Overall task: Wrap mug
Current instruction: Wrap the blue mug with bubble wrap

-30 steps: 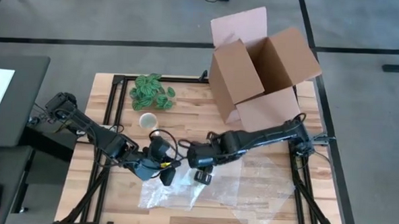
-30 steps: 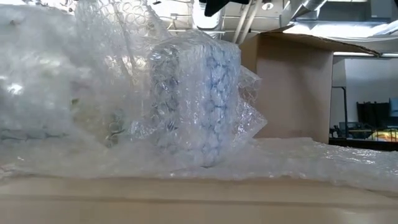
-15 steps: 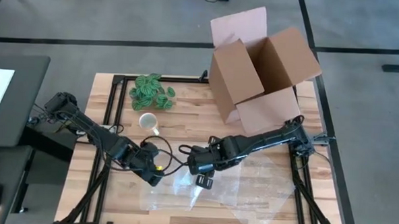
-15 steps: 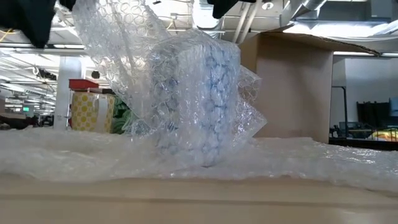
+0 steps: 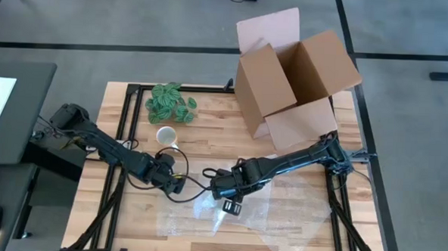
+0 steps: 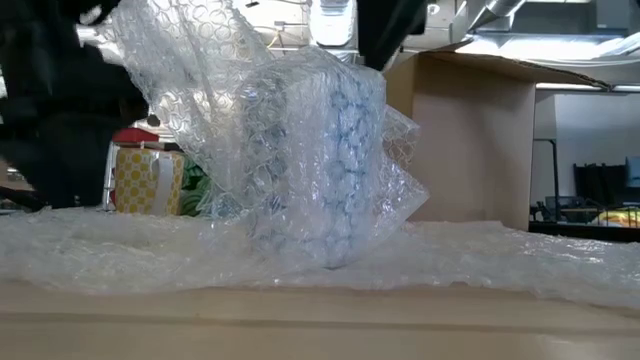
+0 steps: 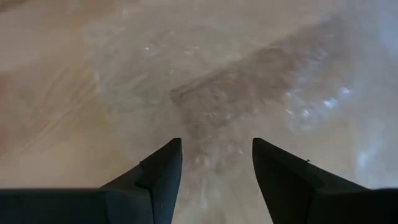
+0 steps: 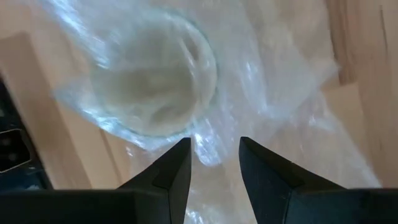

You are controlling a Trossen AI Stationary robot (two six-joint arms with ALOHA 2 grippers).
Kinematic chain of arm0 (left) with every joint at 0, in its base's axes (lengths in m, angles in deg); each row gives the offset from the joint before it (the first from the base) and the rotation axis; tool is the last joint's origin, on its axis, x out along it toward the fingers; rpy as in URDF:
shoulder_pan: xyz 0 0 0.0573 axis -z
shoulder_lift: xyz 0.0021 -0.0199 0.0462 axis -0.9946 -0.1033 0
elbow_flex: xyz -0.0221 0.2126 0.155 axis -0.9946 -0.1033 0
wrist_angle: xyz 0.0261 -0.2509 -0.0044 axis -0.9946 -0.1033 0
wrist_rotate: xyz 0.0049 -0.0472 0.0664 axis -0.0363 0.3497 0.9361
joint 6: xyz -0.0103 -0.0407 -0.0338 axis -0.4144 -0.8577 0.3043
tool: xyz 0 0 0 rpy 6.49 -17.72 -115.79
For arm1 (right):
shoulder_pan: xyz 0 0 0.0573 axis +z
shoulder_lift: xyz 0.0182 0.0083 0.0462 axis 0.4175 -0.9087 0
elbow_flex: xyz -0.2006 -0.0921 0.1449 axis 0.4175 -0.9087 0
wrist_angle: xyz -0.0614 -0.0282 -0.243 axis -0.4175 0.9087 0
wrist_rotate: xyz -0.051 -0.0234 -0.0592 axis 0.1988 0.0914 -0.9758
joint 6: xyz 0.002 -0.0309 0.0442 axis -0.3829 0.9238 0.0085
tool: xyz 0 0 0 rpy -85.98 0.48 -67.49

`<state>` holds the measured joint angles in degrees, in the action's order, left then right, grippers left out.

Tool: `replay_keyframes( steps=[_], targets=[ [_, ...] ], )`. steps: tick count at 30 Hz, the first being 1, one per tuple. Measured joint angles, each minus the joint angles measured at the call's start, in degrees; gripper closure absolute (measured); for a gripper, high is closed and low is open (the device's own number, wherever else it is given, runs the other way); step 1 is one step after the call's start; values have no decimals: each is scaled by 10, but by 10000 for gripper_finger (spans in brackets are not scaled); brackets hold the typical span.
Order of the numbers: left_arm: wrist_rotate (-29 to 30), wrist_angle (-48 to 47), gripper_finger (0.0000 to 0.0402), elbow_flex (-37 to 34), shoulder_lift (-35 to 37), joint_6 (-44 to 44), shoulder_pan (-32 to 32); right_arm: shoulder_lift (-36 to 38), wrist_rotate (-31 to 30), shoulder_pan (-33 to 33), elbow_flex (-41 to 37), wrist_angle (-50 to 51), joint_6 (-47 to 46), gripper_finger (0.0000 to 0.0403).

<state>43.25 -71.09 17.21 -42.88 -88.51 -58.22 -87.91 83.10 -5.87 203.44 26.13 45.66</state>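
The mug (image 6: 322, 160), white with a blue pattern, stands upright on the table, swathed in clear bubble wrap (image 5: 281, 211). A flap of the wrap (image 6: 170, 70) rises up and away from its side. The rest of the sheet lies spread on the table. My right gripper (image 8: 214, 144) hovers over the mug's covered rim (image 8: 155, 81), fingers pointing down with a narrow gap between them. My left gripper (image 7: 216, 146) is open and low over the flat wrap, to the mug's left (image 5: 176, 181). Nothing is between its fingers. My right gripper stands right above the wrapped mug's top, and a crease of wrap (image 8: 208, 152) shows in the gap between its fingers. I cannot tell whether the fingers touch it.
A second, bare mug (image 5: 165, 136) and a green plant (image 5: 170, 103) stand at the far left of the table. An open cardboard box (image 5: 294, 83) fills the far right corner. Bubble wrap lies between the left gripper and the table's near edge.
My left gripper has drawn back from the mug toward the table's left and far side, and has come lower. The part of the wrap that billowed high on the mug's left has sunk flat onto the table. One flap still stands up. The mug has stayed put.
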Motion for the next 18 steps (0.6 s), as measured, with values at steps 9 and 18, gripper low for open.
replay_keyframes(
  steps=[9,18],
  targets=[
    [1,35,316,-31,0,37,-1,0,2,8,-20,18,-41,280],
    [9,58,400,20,1,102,8,1,32,7,-77,-61,-50,290]
  ],
)
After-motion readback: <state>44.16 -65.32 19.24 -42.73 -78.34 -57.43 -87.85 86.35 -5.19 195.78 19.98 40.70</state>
